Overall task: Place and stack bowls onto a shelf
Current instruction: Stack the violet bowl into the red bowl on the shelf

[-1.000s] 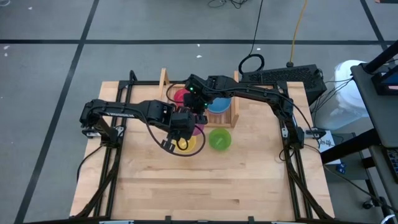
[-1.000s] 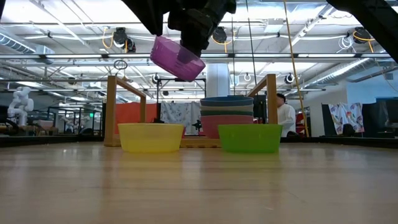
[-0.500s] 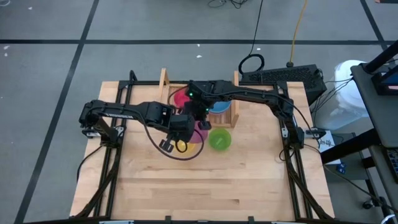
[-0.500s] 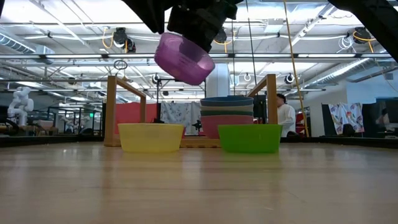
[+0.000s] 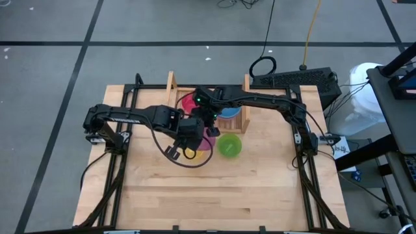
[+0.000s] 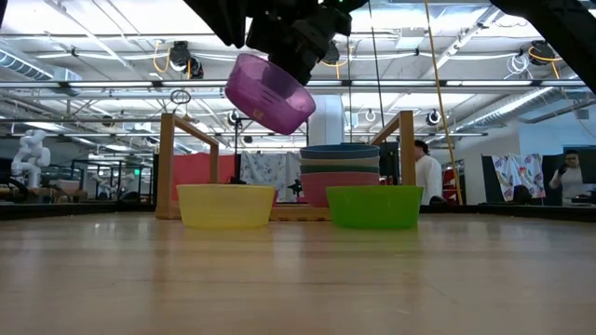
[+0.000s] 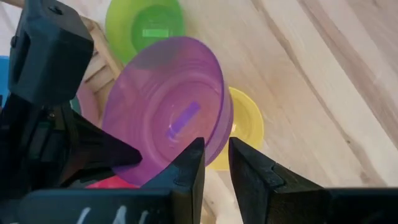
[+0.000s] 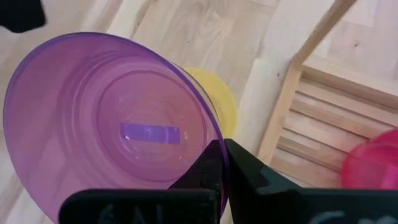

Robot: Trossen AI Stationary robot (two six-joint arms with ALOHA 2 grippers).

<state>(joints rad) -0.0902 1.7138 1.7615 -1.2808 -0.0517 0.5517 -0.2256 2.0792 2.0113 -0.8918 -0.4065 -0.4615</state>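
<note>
Right tool [image 8: 221,163] grips the purple bowl [image 6: 270,93] by its rim; left tool [image 7: 216,163] sits idle, part open, beside it.

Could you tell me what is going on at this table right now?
The right gripper is pinching the rim of a purple bowl and holding it tilted in the air above the yellow bowl. The left gripper sits open right beside the purple bowl's edge. A green bowl waits on the table, while a stack with a blue bowl on top stands on the wooden shelf, and a pink bowl lies on it too.
</note>
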